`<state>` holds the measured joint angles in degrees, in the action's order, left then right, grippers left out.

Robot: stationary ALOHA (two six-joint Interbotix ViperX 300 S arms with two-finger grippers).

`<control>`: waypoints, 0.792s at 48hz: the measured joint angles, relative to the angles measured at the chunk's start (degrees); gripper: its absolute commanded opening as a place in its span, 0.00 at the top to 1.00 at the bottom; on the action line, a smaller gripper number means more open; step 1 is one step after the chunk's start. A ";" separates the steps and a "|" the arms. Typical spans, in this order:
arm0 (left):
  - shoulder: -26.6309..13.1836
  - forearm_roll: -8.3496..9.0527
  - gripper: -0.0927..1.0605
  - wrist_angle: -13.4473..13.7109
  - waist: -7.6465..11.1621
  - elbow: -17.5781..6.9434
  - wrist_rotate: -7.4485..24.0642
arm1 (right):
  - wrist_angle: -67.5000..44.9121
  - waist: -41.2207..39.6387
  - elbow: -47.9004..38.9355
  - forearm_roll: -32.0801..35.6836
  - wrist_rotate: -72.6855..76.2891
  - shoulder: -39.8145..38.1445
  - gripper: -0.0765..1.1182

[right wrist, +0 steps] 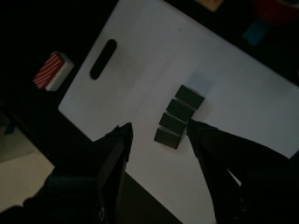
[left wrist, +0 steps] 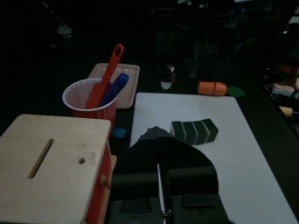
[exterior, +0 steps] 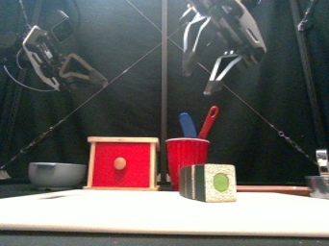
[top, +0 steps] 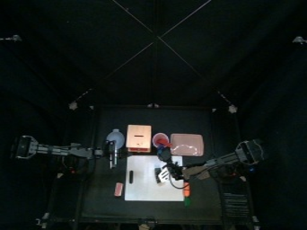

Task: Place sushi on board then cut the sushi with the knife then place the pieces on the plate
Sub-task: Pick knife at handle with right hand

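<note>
Right jaws: spread wide, gripping nothing.
Right gripper (right wrist: 162,128): held high over the board, pointing down at the roll.
Sushi roll (right wrist: 177,115): a short row of dark green blocks, joined together. It lies on the board. In the right wrist view its near end falls in the gap between the jaw tips and touches neither (the front view shows open air between gripper and roll).
White cutting board (right wrist: 163,52): flat at the middle of the table's (top: 96,202) front edge, bare apart from the roll.
Left jaws: pressed together as far as the left wrist view shows, gripping nothing.
Left gripper (left wrist: 156,138): raised over the table's left side, well apart from the roll.
Red cup (exterior: 188,159): upright just behind the board. The blue knife (exterior: 187,125) and the red knife (exterior: 207,120) stand in it, handles up.
Wooden box (exterior: 123,163): just beside the cup toward the left edge, red drawer front facing the front edge.
Pink tray (top: 186,142): beside the cup toward the right edge, nothing on it.
Blue-grey bowl (exterior: 57,174): left of the box.
</note>
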<state>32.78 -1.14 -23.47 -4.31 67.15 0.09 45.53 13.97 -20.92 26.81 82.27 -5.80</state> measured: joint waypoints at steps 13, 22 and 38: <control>0.00 -1.14 0.94 0.00 -1.32 0.00 0.09 | 8.61 -6.50 -0.09 -6.59 -25.58 -8.70 0.22; 0.00 -1.58 0.94 0.00 -2.11 0.00 0.09 | 11.87 -14.33 0.88 -9.14 -41.40 -10.46 0.22; 0.00 -3.96 0.94 0.00 -3.69 0.00 0.09 | 12.66 -24.17 4.66 -15.21 -66.62 -10.02 0.23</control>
<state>32.78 -5.10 -23.47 -8.00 67.15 0.18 58.18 -10.20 -16.26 11.60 15.64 -15.82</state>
